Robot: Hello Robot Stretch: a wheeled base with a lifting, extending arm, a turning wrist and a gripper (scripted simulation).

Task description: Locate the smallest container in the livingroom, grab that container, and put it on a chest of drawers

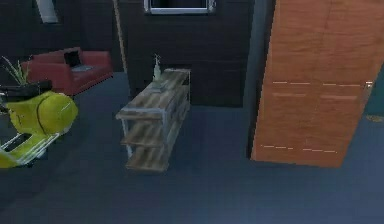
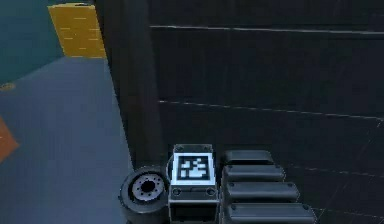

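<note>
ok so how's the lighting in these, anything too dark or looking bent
forward view: dim room, back wall almost black, the orange door and the yellow ride-on thing catch the most light; the door's edges lean, only a lens effect. arm side view: dark wall in gloom, floor and yellow block at the upper left brighter.

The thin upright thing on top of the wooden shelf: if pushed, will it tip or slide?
The thin thing looks tall and narrow, so it would probably tip rather than slide. It stands near the shelf's far end, so a push may send it off. Small, so likely light.
</note>
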